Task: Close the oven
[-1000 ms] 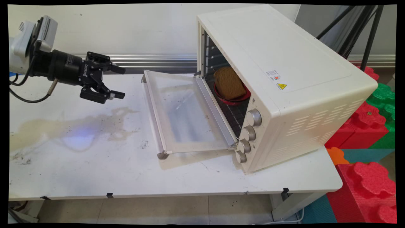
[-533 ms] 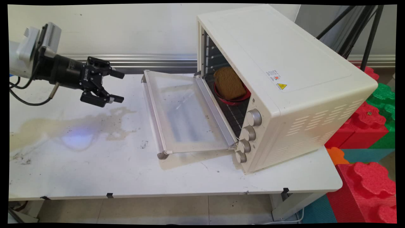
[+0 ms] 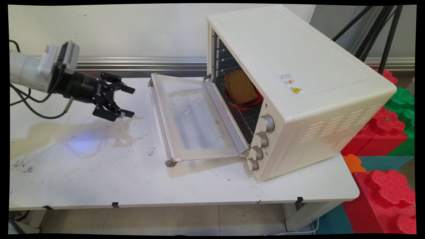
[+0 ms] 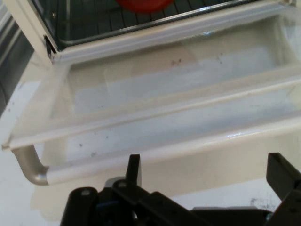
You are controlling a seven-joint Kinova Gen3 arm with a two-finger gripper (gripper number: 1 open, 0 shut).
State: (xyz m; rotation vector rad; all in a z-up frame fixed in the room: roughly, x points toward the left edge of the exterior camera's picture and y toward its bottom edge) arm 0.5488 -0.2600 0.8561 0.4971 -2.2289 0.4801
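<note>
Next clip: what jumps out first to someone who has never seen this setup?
The cream toaster oven on the table's right, its glass door folded down flat. Inside, a brown bread slice sits in a red dish. The open gripper hangs left of the door, over a yellowish stain.

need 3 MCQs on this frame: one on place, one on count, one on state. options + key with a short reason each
1. Where is the bread?
A. on the open door
B. inside the oven, on a red dish
C. on the table by the gripper

2. How many knobs are on the oven's front?
A. two
B. four
C. six

3. How does the oven door stand?
A. shut
B. ajar
C. folded down flat, fully open

Key:
1 B: the bread sits on the red dish on the rack inside the oven.
2 B: four knobs run down the front panel.
3 C: the door lies flat, its handle towards the open, empty gripper.
</note>
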